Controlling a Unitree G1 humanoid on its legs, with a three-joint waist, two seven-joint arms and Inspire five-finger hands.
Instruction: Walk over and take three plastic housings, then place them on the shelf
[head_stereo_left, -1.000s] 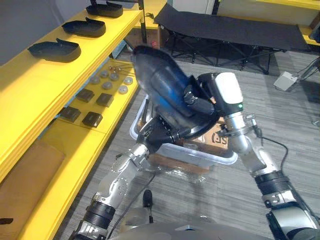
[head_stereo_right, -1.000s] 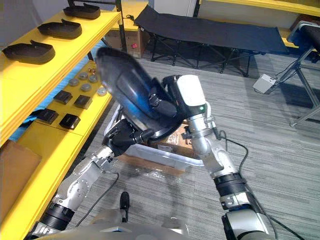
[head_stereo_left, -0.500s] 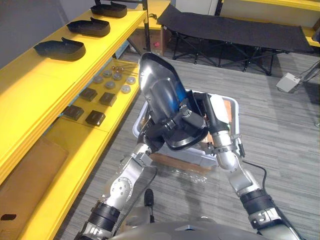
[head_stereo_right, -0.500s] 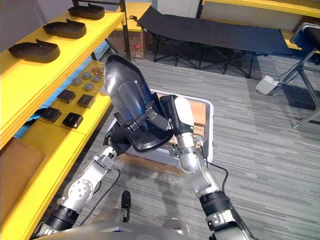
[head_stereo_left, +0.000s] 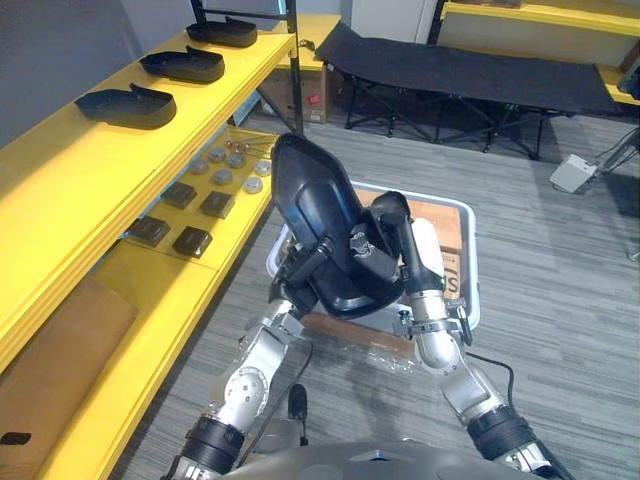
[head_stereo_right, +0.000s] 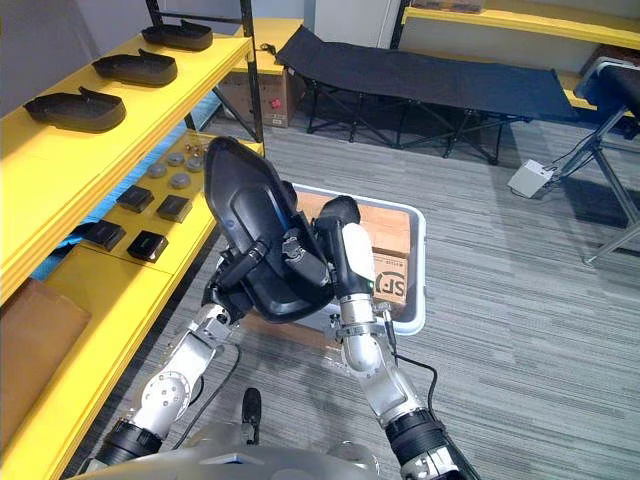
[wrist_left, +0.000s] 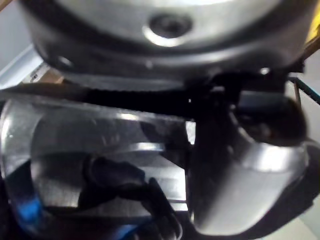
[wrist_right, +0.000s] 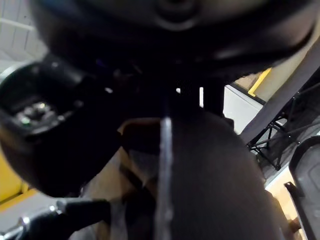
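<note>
Now both hands grip one housing (head_stereo_left: 315, 215)

You hold the black housing tilted at centre, over the clear bin (head_stereo_left: 472, 290). The left hand (head_stereo_left: 297, 270) curls on its 7 o'clock rim and the right hand (head_stereo_left: 385, 225) clasps it at 3 o'clock. The yellow shelf (head_stereo_left: 70, 170) is at 10 o'clock.

Housing (head_stereo_left: 320, 230) was glossy black, and there was a blue gleam running down its inside! Both hands were dark, left hand (head_stereo_left: 300, 268) and right hand (head_stereo_left: 388, 222), the right one with a white cover. Shelf (head_stereo_left: 80, 190) was bright yellow, every level of it. Shelved housings (head_stereo_left: 125, 105) were black, three in a row. Below them, square parts (head_stereo_left: 190, 240) were black and discs (head_stereo_left: 228, 165) were grey. Cardboard (head_stereo_left: 55, 345) was plain brown. Bin (head_stereo_left: 472, 262) was whitish-clear, and the box (head_stereo_left: 447, 222) inside it was brown with black print. Floor (head_stereo_left: 570, 290) was grey with fine stripes. Cot (head_stereo_left: 470, 75) was black.
</note>
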